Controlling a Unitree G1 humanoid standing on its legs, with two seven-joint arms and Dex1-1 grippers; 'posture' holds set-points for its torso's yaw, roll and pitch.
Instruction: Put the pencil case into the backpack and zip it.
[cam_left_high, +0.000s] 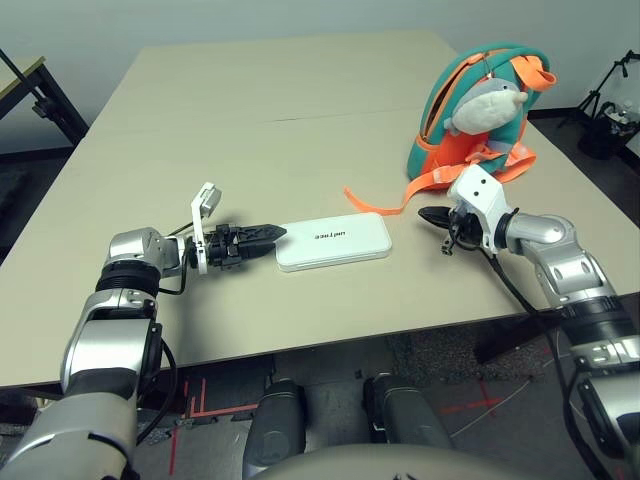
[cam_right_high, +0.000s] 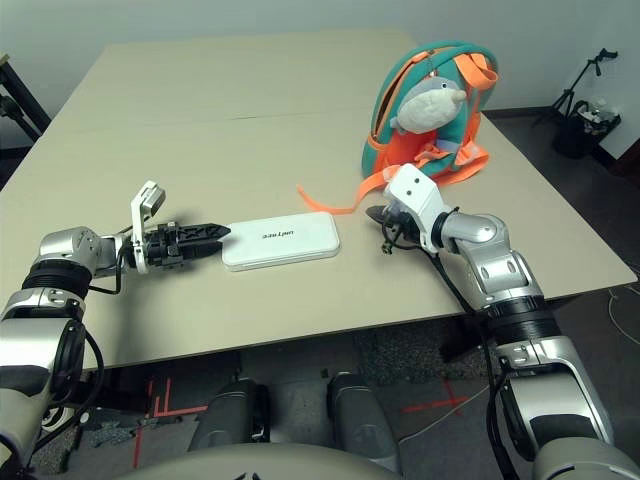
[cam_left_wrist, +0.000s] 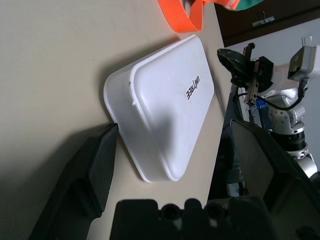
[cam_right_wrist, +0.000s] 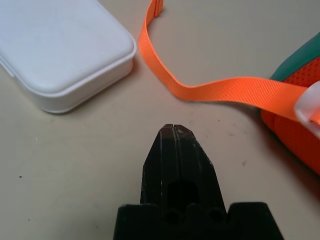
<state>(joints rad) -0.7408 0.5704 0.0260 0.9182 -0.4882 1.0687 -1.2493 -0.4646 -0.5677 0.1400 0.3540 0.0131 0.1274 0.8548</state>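
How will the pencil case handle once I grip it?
The pencil case looks like a hard shell, so probably stiff. Its smooth, glossy faces may slip. Lying flat with straight sides, it seems unlikely to roll or tip if pushed.

1. I see a flat, white, rounded-rectangle hard pencil case (cam_left_high: 333, 243), plain except for small black lettering.
2. My small, rounded fabric backpack (cam_left_high: 536, 62) pairs teal with orange panels; its flat webbing straps (cam_left_high: 430, 180) are solid orange.
3. The soft oval plush toy (cam_left_high: 487, 106) is grey and white.
4. My broad, flat desk (cam_left_high: 270, 90) is plain beige.
5. Both my jointed metal arms (cam_left_high: 108, 350) (cam_left_high: 585, 275) are silver with black bands.
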